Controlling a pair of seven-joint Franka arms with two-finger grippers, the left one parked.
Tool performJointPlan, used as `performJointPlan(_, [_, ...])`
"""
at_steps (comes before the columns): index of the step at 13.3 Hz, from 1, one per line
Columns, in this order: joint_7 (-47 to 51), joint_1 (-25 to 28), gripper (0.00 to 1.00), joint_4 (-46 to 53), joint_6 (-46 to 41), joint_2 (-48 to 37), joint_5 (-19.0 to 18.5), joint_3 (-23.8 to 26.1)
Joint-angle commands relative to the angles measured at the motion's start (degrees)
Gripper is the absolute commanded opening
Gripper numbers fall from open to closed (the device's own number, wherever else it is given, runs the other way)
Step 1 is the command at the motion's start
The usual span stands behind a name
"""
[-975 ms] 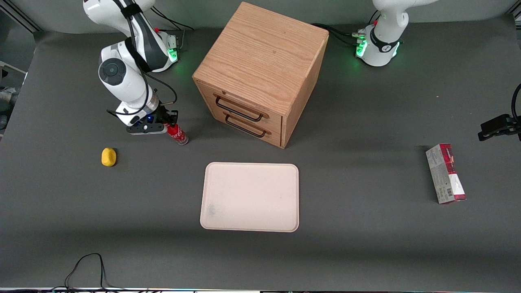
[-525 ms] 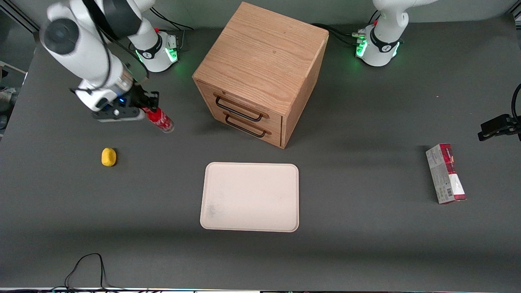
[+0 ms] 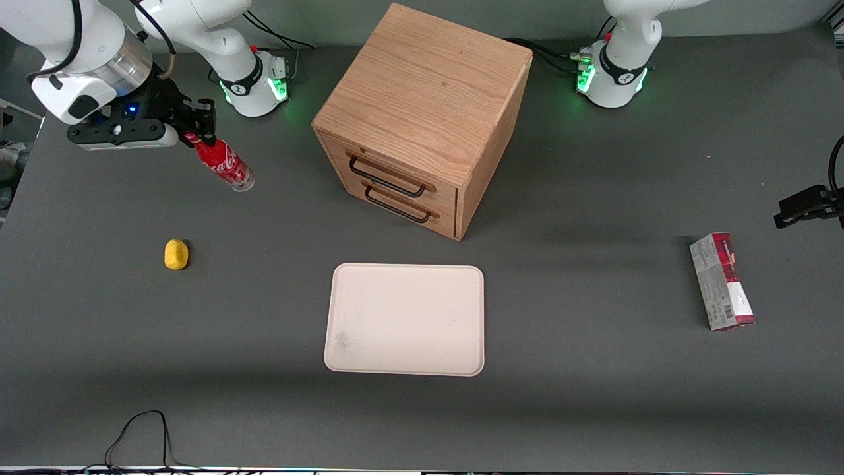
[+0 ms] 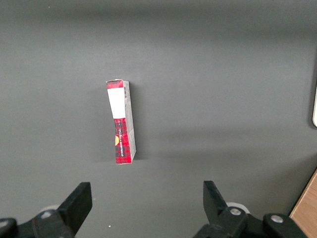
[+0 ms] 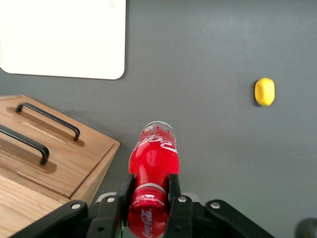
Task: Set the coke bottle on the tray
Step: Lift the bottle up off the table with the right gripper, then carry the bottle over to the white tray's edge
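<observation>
So the coke bottle (image 3: 223, 165) is pinched by its neck in the gripper (image 3: 198, 135), held up off the tabletop (image 3: 593, 396). A lemon (image 3: 176, 254) is seen below it, and the tray (image 3: 405, 319) well apart, nearer the front camera.

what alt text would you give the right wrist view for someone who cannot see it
The tool is shut on the neck of a coke bottle, held above the dark table. Below lie a cream-white tray, a wooden drawer cabinet with two black handles, and a small yellow object.
</observation>
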Motion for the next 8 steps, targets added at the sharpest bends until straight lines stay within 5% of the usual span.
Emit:
performJointPlan(1, [1.00,0.27,0.00,19.42,-4.23,14.65,0.22,-0.15])
performJointPlan(5, [1.18,0.27,0.00,45.79,-12.06,35.04,0.83,0.37])
performJointPlan(8, [1.35,-0.08,0.00,54.01,-11.21,42.63,1.01,2.21])
